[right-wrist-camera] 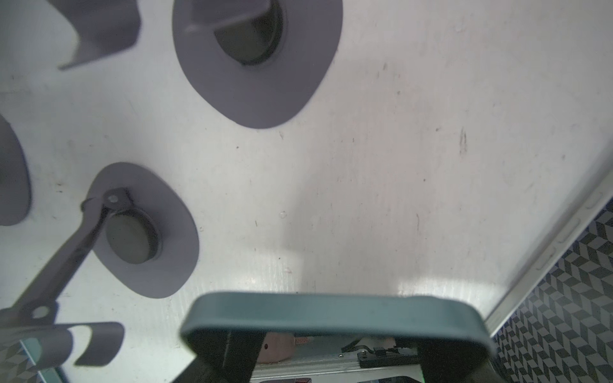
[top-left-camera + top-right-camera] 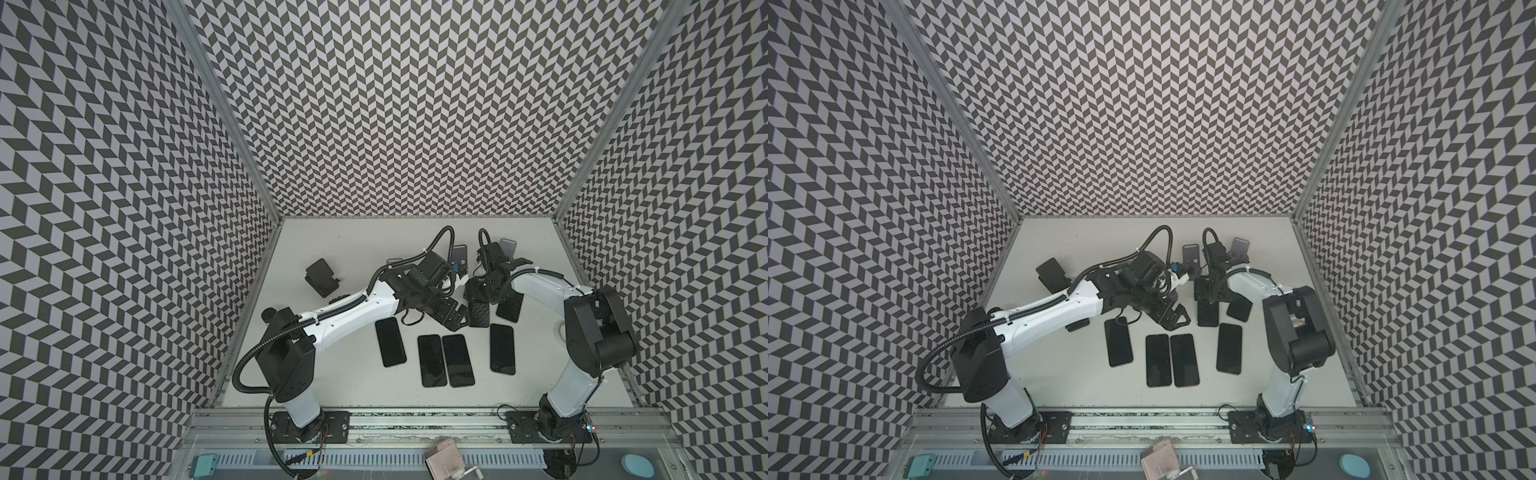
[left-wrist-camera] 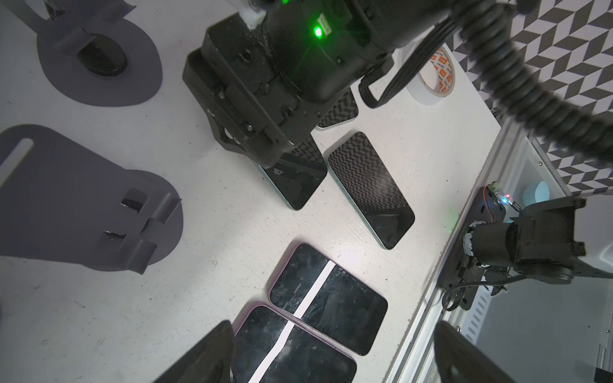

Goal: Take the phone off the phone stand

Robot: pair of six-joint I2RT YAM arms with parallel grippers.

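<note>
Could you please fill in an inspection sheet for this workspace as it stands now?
Surface: white table, scuffed.
Job's things: one phone gripped in the right tool; five phones lying flat, screens up; grey stands at the back, the two in the left wrist view bare; black stand apart on the left.
Clutter: roll of tape near the right arm.
Tools: left tool open, holding nothing; right tool shut on the phone.
Cables: ribbed hose along the left arm; thin wires at the bases.
Surroundings: chevron walls; metal rail in front.
</note>
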